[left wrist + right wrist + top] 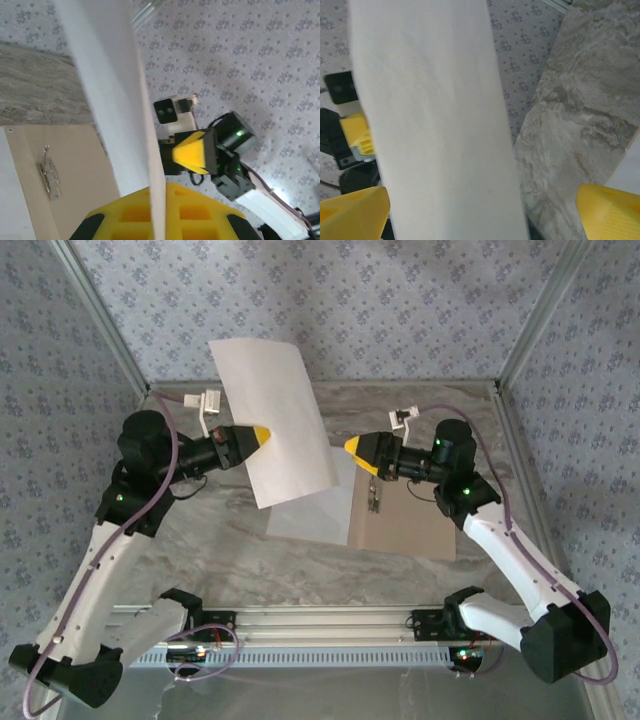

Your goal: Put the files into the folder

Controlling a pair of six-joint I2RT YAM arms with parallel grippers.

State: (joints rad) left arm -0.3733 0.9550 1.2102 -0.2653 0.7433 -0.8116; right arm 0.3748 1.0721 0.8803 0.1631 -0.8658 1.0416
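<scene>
Currently the lifted sheet (275, 420) hangs in the air over the back of the tabletop (220, 550), tilted, its lower corner above the second sheet (310, 520).

- Lifted sheet: thin white paper, blank. Judged very light and limp. It stays fairly flat here, but with one pinch point it will likely sag or swing if moved fast.
- Left hand (262, 434): clenched on the lifted sheet at the middle of its left long edge. In the left wrist view the paper runs edge-on down into the yellow pads.
- Right hand (350, 447): jaws spread wide and grasping nothing, just beside the sheet's right edge. In the right wrist view its yellow fingertips sit well apart on either side of the paper.
- Second sheet: lies flat on the tabletop, touching the left side of the folder's exposed tan half. I cannot tell whether the other half is under it.
- Folder (410, 520): open and flat beneath the right hand, thin tan card. Dark metal clip (374, 502) sits near its left edge.

Handling notes (judgement):
1. Paper is smooth, so a shallow pinch may slip. It creases easily, so avoid squeezing near a corner.
2. Best hold is a long edge near its middle, as now. A second pinch on the opposite edge would keep it taut for lowering.
3. Lower slowly and flat, because air will catch the sheet. Keep the edge clear of the clip.
</scene>
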